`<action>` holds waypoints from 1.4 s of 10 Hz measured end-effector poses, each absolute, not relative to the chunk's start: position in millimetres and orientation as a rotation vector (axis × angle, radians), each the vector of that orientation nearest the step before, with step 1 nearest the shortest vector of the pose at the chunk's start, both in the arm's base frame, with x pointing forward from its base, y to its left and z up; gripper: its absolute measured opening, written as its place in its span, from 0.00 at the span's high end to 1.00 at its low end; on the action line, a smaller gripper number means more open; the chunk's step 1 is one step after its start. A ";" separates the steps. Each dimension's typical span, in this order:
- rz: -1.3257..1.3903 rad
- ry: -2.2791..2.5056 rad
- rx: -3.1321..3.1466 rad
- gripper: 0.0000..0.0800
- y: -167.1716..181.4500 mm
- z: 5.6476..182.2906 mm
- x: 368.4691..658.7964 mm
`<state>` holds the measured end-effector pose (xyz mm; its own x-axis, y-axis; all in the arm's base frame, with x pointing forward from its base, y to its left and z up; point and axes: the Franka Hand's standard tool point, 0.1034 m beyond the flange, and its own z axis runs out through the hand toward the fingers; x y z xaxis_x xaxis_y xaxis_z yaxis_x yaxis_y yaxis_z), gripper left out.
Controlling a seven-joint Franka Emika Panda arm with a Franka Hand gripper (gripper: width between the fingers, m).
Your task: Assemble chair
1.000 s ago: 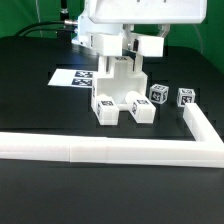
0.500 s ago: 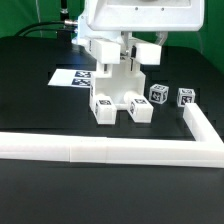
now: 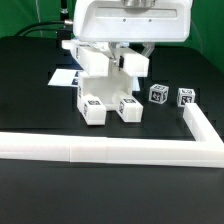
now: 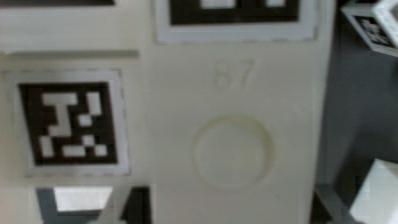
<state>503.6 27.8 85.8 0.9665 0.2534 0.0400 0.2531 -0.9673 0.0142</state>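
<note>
White chair piece (image 3: 97, 68) in the narrow, near-closed grip of the end effector (image 3: 111, 55).

Chair assembly (image 3: 104, 88) shifted toward exterior view's left, together with arm (image 3: 130, 20). Printed tag sheet (image 3: 62, 76) covered further by assembly.

The chair (image 3: 101, 78) is all white plastic with black-and-white square tags. The loose cubes (image 3: 158, 94) are the same, white with tags. Black table (image 3: 30, 120), white rail (image 3: 110, 150), white marker board (image 3: 60, 77) with black tags.
</note>
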 end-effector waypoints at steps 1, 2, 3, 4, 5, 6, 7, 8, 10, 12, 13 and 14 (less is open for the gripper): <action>0.066 0.408 3.102 0.64 22.8 83.2 503.7; 0.077 0.424 3.095 0.64 20.3 80.7 504.6; 0.078 0.453 3.087 0.64 17.3 77.5 504.5; 0.074 0.482 3.079 0.64 12.4 74.6 504.4; 0.083 0.508 3.072 0.64 8.2 74.3 506.3; 0.096 0.525 3.064 0.64 5.7 74.0 508.1; 0.096 0.542 3.060 0.63 5.0 73.8 508.5; 0.092 0.558 3.057 0.63 3.4 72.3 508.0; 0.089 0.559 3.056 0.24 2.7 71.6 507.5; 0.089 0.559 3.056 0.20 2.7 71.5 507.5; 0.089 0.559 3.056 0.20 2.7 71.5 507.5; 0.089 0.559 3.056 0.19 2.7 71.5 507.5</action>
